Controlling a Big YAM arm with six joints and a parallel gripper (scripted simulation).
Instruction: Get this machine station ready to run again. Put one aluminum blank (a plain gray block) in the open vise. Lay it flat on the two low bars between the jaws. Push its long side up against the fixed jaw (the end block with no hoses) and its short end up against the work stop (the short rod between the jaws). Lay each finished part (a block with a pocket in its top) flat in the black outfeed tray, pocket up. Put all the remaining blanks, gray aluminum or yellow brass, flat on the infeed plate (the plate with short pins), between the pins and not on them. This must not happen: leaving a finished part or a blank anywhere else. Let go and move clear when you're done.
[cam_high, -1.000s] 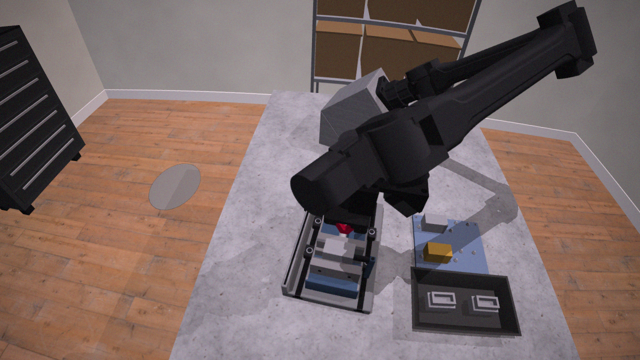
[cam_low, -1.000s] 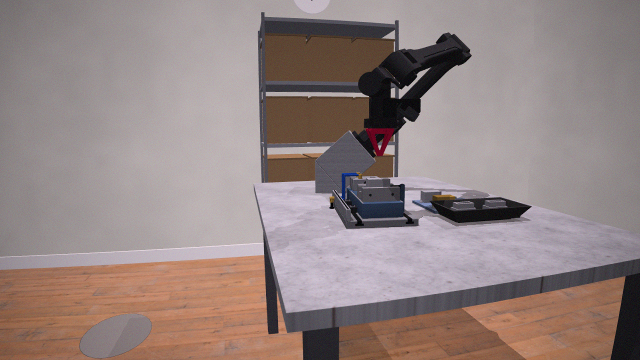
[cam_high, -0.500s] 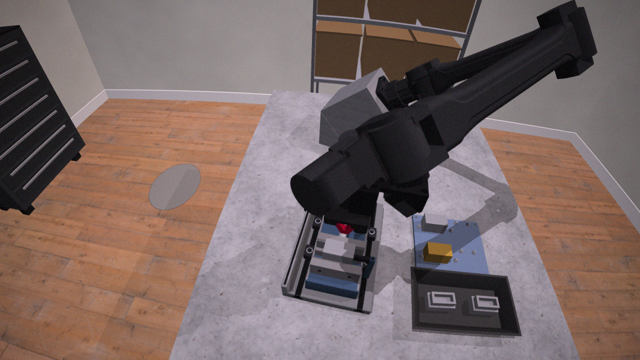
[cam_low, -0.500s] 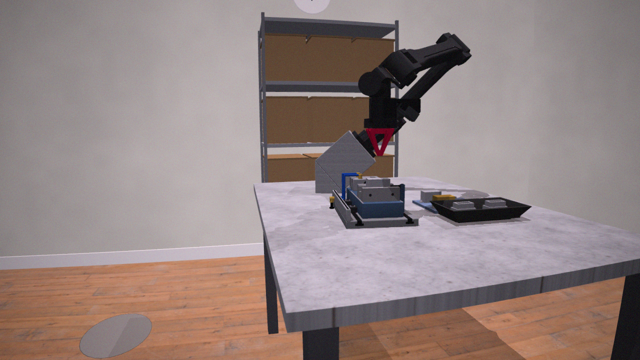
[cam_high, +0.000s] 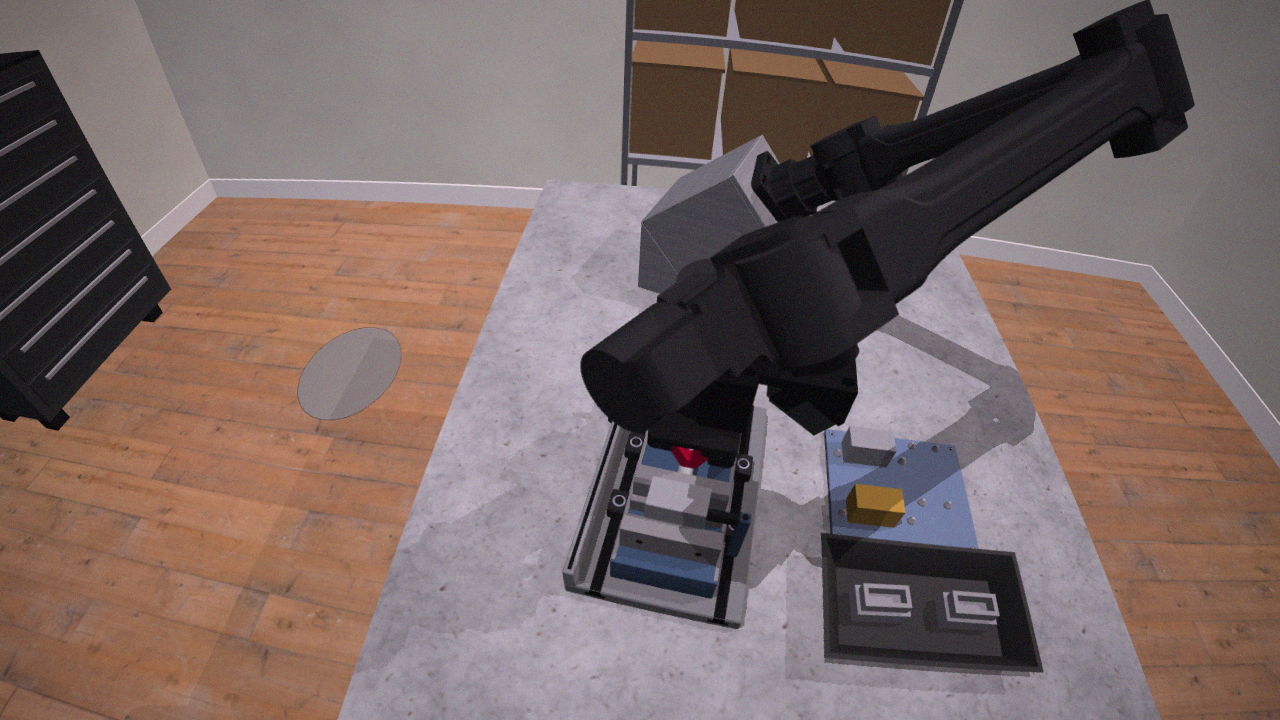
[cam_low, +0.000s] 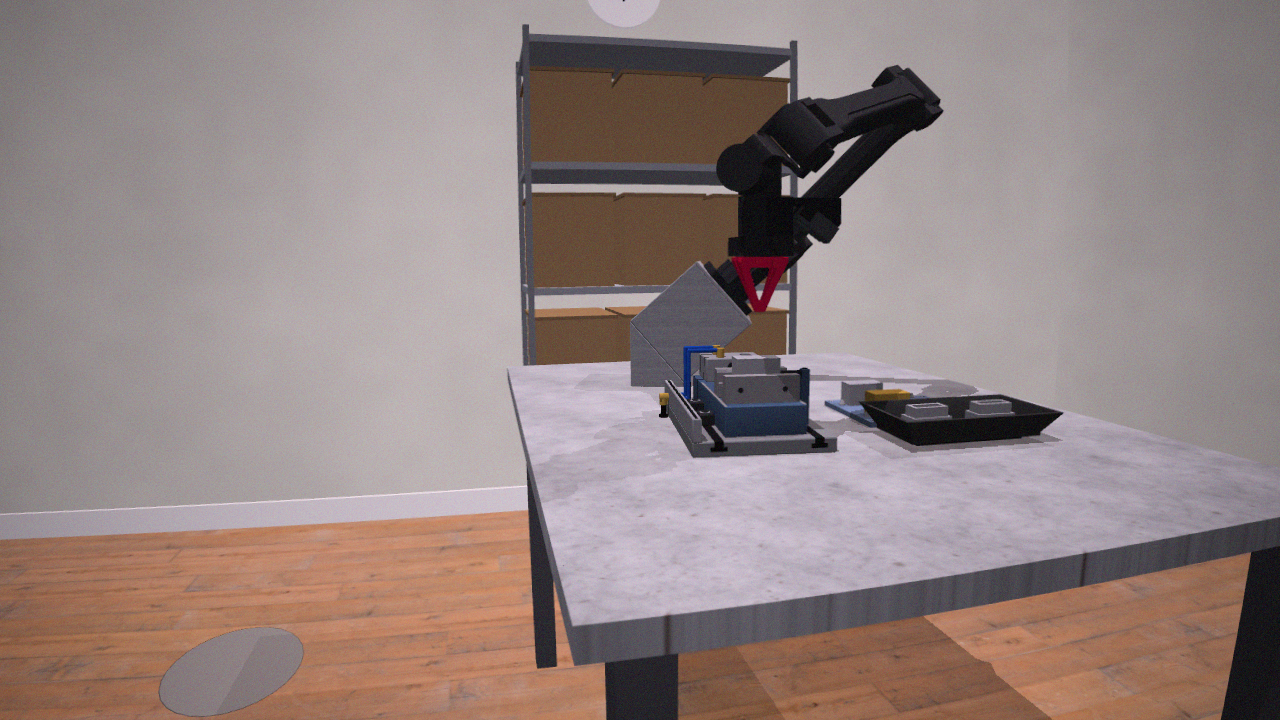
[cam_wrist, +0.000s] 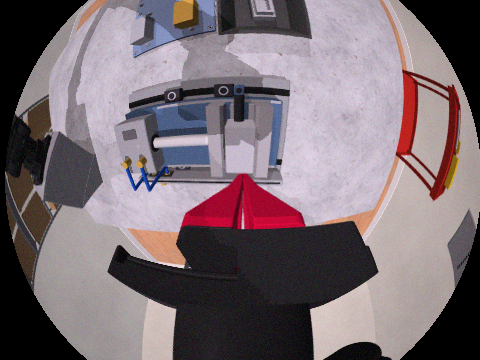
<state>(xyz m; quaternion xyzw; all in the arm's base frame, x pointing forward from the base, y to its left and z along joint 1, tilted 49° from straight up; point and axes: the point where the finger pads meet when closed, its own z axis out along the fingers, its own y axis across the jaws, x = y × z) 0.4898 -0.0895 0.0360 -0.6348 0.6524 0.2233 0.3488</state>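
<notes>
Looks near done: gray block (cam_high: 666, 495) sits in vise (cam_high: 664, 573), 2 pocketed parts (cam_high: 884, 598) in tray (cam_high: 1020, 617), spare blocks (cam_high: 874, 504) on pin plate (cam_high: 948, 510); gripper (cam_low: 759, 304) fingers pinched together, empty, well above vise.

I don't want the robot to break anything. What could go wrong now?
Two things might. The gripper is shut and empty, high above the vise; coming straight down, it could bump the gray blank out of place. Also, the gray block on the infeed plate sits near its pins, so it may rest on one.
</notes>
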